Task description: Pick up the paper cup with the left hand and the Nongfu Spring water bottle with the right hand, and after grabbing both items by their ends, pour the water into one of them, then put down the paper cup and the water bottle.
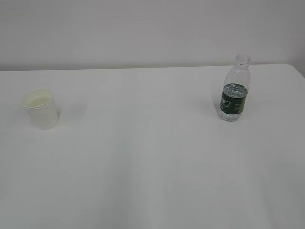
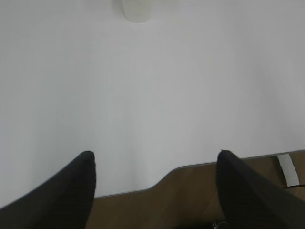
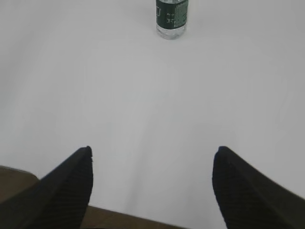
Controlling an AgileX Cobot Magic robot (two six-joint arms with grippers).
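You're basically at the start: both the left gripper and right gripper are wide open and empty, paper cup far left on the bench, Nongfu Spring water bottle far right, so reach each one next.

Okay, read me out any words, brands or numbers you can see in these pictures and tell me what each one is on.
Nothing can be read.
Small clear plastic bottle, dark green label band: white marks, too small and blurred to read.
Small white paper cup: no print visible.
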